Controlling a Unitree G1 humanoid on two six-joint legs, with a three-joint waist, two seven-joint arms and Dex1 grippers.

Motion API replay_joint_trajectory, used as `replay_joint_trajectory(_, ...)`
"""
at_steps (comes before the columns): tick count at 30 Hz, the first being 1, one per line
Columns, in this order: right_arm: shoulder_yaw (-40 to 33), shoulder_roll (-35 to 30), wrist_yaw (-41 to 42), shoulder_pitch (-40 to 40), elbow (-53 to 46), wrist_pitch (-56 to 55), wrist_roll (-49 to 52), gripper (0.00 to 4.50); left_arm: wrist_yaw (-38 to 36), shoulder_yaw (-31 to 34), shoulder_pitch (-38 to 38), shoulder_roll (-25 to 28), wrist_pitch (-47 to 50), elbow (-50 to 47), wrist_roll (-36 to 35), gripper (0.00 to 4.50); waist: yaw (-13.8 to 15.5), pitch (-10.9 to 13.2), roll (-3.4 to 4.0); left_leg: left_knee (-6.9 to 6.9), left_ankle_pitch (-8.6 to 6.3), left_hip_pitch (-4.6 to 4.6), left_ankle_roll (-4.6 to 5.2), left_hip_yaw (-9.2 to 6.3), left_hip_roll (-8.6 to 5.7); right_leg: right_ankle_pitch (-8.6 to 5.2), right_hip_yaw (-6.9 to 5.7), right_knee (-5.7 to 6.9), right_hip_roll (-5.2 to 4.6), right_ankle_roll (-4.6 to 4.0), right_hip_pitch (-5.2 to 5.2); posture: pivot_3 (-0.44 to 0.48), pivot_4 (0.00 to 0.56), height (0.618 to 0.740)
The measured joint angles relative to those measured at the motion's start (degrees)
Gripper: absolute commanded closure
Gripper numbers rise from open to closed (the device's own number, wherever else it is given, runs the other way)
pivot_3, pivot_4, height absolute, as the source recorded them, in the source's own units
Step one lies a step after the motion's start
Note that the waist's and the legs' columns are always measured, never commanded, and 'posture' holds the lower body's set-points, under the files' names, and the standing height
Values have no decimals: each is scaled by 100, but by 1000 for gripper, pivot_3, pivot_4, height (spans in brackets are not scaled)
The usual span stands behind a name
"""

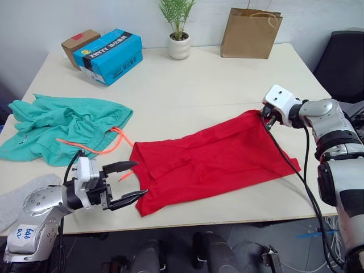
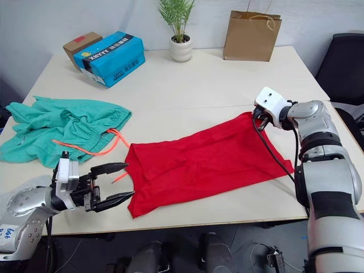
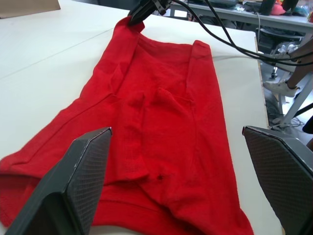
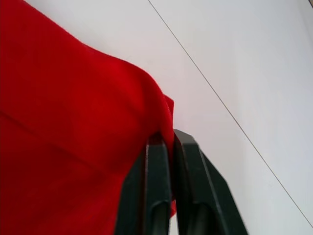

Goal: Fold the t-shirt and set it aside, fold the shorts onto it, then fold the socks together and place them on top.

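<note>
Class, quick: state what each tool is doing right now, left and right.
Left tool: open, empty, at the near end of the t-shirt.
Right tool: shut on the t-shirt's far corner.

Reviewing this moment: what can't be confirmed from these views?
- Socks: a grey piece at the table's near left corner, partly behind the left arm and cut by the head view's edge; one or two, cannot tell.
- Shorts: crumpled, so the waistband is hard to trace.
- T-shirt: the blue neck band is folded under, unseen; the right tool pinches its far corner.
</note>
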Motion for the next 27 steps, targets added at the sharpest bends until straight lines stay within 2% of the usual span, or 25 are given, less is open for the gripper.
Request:
replay_joint_trajectory(5, -513, -595, 705, 36, -80, 384, 406, 1409, 350, -149, -794, -57, 178, 355, 89, 0, 79, 6, 11, 3, 2, 1, 4, 0, -3, 2, 2, -1, -1, 3, 4, 0, 150, 740)
replay_joint_trajectory(9, -969, -1065, 1609, 260, -559, 1324, 964, 20, 639, -474, -1519, -133, 324, 900, 413, 0, 95, 7, 13, -3, 2, 3, 4, 2, -1, 2, 1, -2, 3, 4, 4, 0, 150, 740)
replay_joint_trajectory(10, -1067, -1161, 1782, 417, -802, 1722, 1108, 20, 661, -543, -1693, -138, 368, 1066, 477, 0, 105, 8, 12, -1, 2, 2, 3, 1, 1, 2, 0, -1, 6, 3, 3, 0, 150, 740)
replay_joint_trajectory(13, -1550, -1442, 2076, 1501, -2506, 3878, 1799, 20, 508, -903, -2329, 5, 568, 1778, 746, 0, 143, 7, 13, 0, 2, 3, 0, 5, 7, 2, 2, 2, 11, 3, 0, 0, 150, 740)
replay_joint_trajectory(15, -2181, -1573, 1879, 2796, -4428, 6002, 2430, 20, 284, -1184, -2922, 34, 575, 2471, 1004, 0, 189, 7, 13, 1, 6, -3, -7, -8, 10, 1, -7, 4, 13, 2, -1, 0, 150, 740)
replay_joint_trajectory(18, -3187, -1360, 1335, 3940, -6491, 8278, 3028, 20, 12, -1493, -3620, -4, 494, 3325, 1336, 0, 202, 7, 15, 6, 6, -5, -6, -8, 7, 2, -8, 7, 10, 2, -1, 0, 150, 740)
replay_joint_trajectory(20, -3897, -1055, 910, 4434, -7529, 9358, 3160, 20, -158, -1745, -4156, -137, 320, 3920, 1615, 0, 201, 6, 12, 6, 3, -4, 1, -10, 7, 5, -8, 5, 9, 1, 2, 0, 150, 740)
replay_joint_trajectory(23, -4565, -453, 267, 5084, -8544, 10136, 3419, 20, -268, -2076, -4898, -426, -29, 4840, 2073, 0, 215, 1, 2, 4, -1, -4, 9, -10, 5, 5, -7, 4, 10, 1, 1, 0, 150, 740)
replay_joint_trajectory(25, -4836, -82, -210, 5412, -8876, 10278, 3672, 20, -306, -2242, -5271, -588, -293, 5475, 2363, 0, 186, 1, 2, 0, 1, -6, 5, 2, 3, 5, -2, 5, 10, 1, -6, 0, 150, 740)
replay_joint_trajectory(27, -5003, 8, -557, 5566, -9014, 10279, 3884, 20, -341, -2305, -5443, -680, -480, 5855, 2541, 0, 152, 1, 2, -5, 3, -11, 4, 13, 1, 5, 6, 8, 12, 1, -18, 0, 150, 740)
